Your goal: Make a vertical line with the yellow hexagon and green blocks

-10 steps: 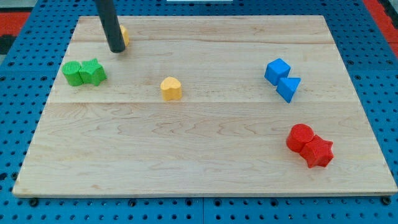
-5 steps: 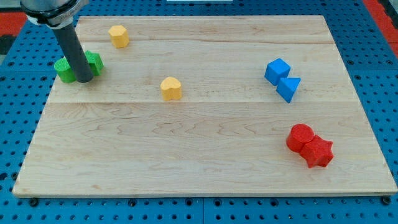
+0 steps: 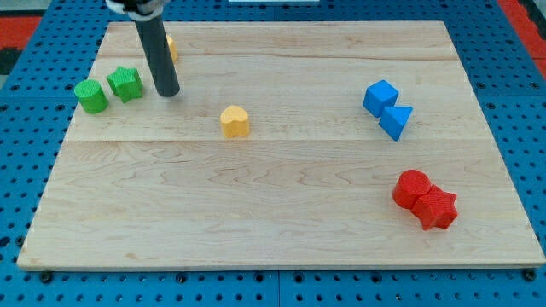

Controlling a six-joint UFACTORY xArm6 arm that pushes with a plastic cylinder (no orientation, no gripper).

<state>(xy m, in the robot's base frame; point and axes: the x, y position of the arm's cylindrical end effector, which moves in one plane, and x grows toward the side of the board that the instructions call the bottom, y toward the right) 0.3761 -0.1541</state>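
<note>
You see my tip [image 3: 168, 92] just right of the two green blocks [image 3: 125, 83] [image 3: 90, 95], far left on the board [image 3: 273, 213]; the yellow hexagon [image 3: 171, 47] sits behind the rod.

My tip [image 3: 168, 92] stands just right of two green blocks [image 3: 109, 89]; a yellow block [image 3: 171, 47] sits partly hidden behind the rod. Surface [image 3: 256, 213] centre holds one yellow block [image 3: 235, 121]. Blue pair [image 3: 386, 108] and red pair [image 3: 425, 199] crowd the view's right.
</note>
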